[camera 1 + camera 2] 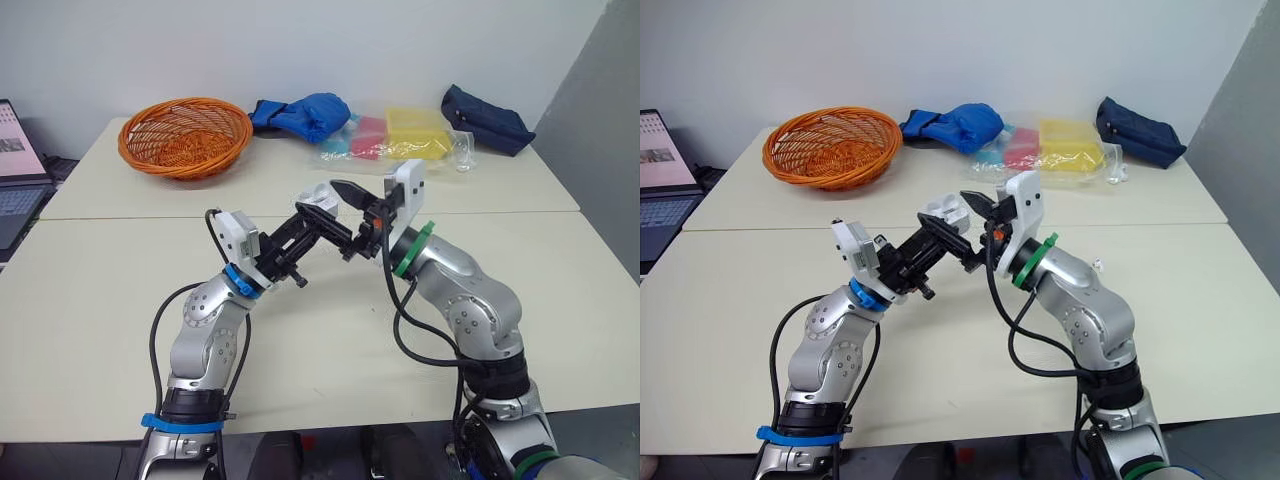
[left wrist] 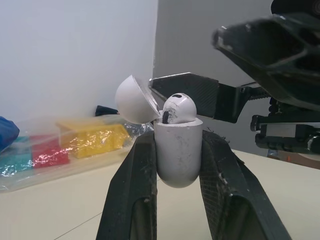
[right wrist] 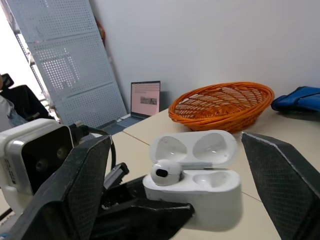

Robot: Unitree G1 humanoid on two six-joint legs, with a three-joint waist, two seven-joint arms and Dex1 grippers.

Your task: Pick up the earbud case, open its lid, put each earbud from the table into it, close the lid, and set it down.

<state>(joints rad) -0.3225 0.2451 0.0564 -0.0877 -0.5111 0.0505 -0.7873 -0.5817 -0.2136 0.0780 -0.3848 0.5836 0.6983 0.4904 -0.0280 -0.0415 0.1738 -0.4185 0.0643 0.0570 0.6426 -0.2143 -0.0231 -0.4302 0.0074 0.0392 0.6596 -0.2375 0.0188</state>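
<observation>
My left gripper [image 1: 318,218] is shut on the white earbud case [image 1: 317,194] and holds it above the table's middle. The lid [image 3: 194,148] stands open. One white earbud [image 3: 164,172] sits in a socket of the case [image 3: 200,192]; the other socket is empty. My right gripper [image 1: 348,216] is open right beside the case, one finger on the far side and one on the near side, with nothing held. In the left wrist view, the case [image 2: 177,155] is pinched between the two black fingers [image 2: 131,190]. A small white piece, perhaps the other earbud [image 1: 1097,264], lies on the table by the right forearm.
At the back of the table are an orange wicker basket [image 1: 185,135], a blue cloth [image 1: 305,115], a plastic bag of coloured items [image 1: 400,135] and a dark navy pouch [image 1: 485,118]. A laptop [image 1: 15,170] stands off the left edge.
</observation>
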